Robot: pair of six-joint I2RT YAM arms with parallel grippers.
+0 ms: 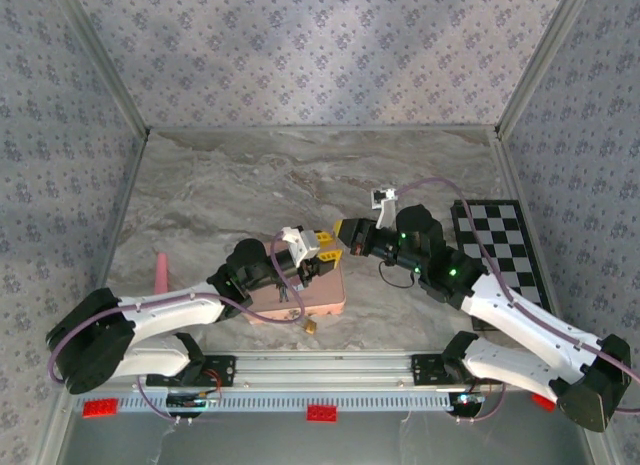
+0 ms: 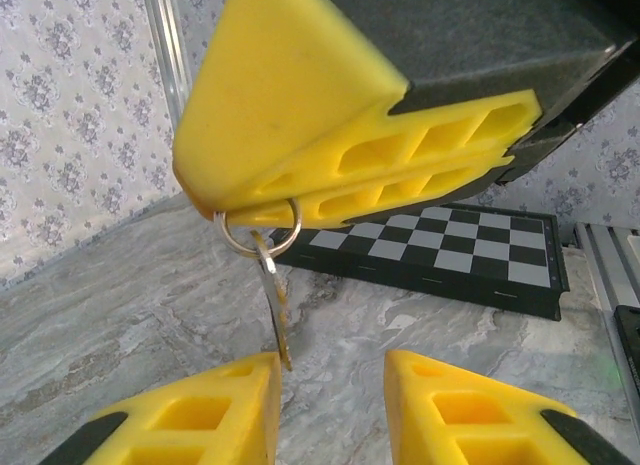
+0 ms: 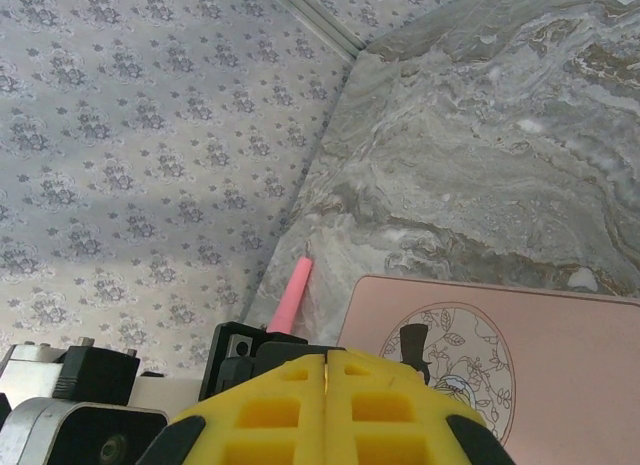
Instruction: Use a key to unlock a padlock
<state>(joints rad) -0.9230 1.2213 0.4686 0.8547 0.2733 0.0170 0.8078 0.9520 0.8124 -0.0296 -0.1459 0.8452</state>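
Along the near edge of the surface (image 1: 200,185) a metal rail carries three red bricks (image 1: 322,413), with the two arm bases behind it. Just beyond, near the middle of that edge, the single padlock (image 1: 311,327) lies on the surface at the near right corner of the one pink tin (image 1: 325,290). It is too small to tell which way its shackle points.

Over the far edge of the tin the two pincers meet. The right pincer (image 3: 327,360) has its fingers pressed together, pinching the one key (image 2: 276,310) by its ring (image 2: 232,243). The key hangs blade-down, its long axis close to upright and its tip toward the surface. The left pincer (image 2: 330,363) sits just below with its fingers partly spread. The key's tip hangs in the gap, close against one finger (image 2: 215,405); I cannot tell whether they touch.

One pink stick (image 1: 160,270) lies near the left edge, and one checkerboard (image 1: 498,250) lies flat along the right edge. The ground between the stick and the tin is open. The far strip of the surface is bare marble up to the far edge. Patterned walls (image 1: 320,55) close the left, far and right edges.
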